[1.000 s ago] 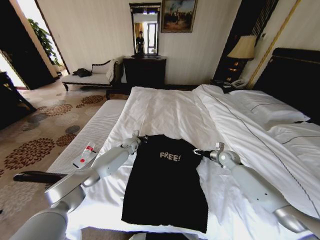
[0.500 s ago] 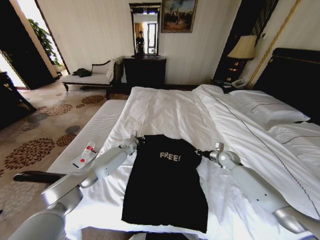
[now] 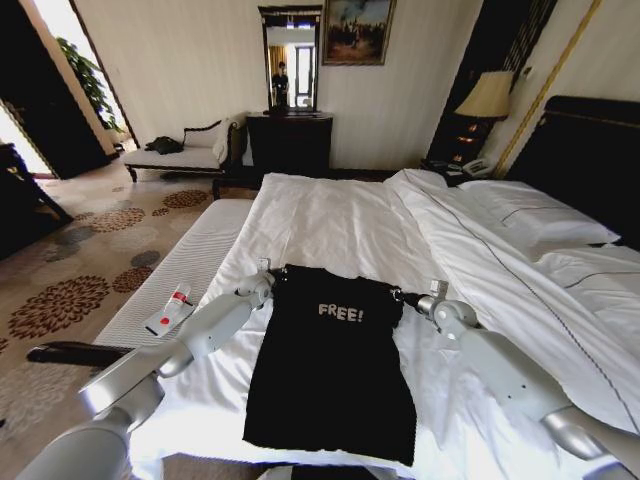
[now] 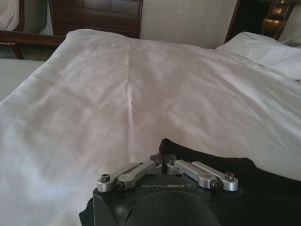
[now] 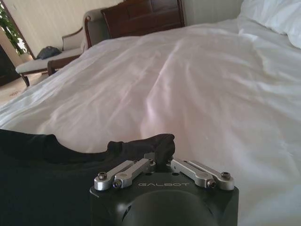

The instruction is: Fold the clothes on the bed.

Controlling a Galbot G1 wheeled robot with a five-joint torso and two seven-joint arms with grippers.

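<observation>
My left gripper (image 3: 272, 281) and right gripper (image 3: 400, 296) each pinch a top corner of the black T-shirt (image 3: 330, 370), its top edge lifted slightly off the bed (image 3: 340, 220)'s white duvet and the rest lying on it; patterned carpet (image 3: 70, 290) lies leftward.

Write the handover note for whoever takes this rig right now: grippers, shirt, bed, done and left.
Left gripper: shut on the black short-sleeved T-shirt with white "FREE!" lettering, at its far corner on the robot's left.
Right gripper: shut on the T-shirt's far corner on the robot's right; a bunch of black fabric is pinched between its fingers.
The T-shirt lies partly, lettering up, on the white duvet of the large bed, near its front edge, with its far edge held up between the two grippers.
Done: both far corners gripped.
Left: no fold across the T-shirt yet, so the folding itself remains.
</observation>
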